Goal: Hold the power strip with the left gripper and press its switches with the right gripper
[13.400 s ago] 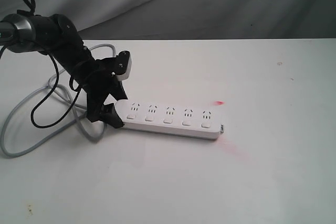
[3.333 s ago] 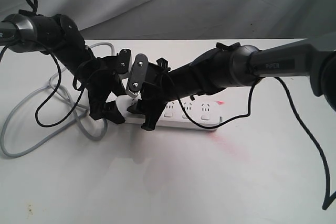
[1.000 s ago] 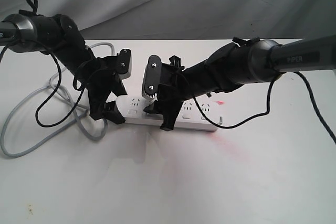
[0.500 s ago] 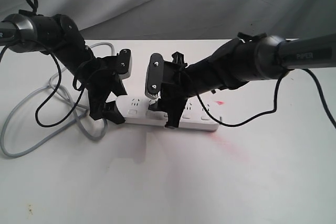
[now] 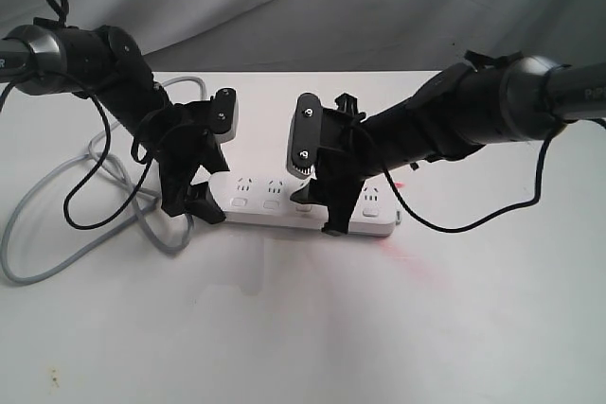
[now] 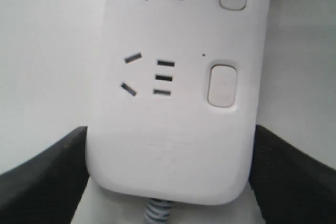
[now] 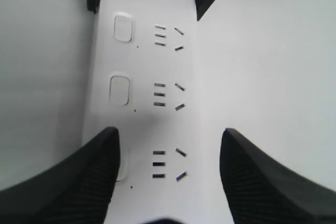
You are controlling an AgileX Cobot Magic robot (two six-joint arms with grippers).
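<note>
The left gripper (image 5: 215, 167) clamps the power strip (image 5: 275, 205) at its cord end on the table (image 5: 379, 328), so the right gripper (image 5: 318, 183) (jaws half open, over it) should press straight down on the third switch (image 7: 124, 165).

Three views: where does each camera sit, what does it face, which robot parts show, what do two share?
Exterior: off-arm, above the table; both arms, left gripper, right gripper.
Left wrist: faces the power strip's cord end; two fingertips.
Right wrist: over the strip's middle; two fingers.
Shared: both wrist views show the cord-end switches.

Bright even light, soft shadows; wrist views slightly blurred.
</note>
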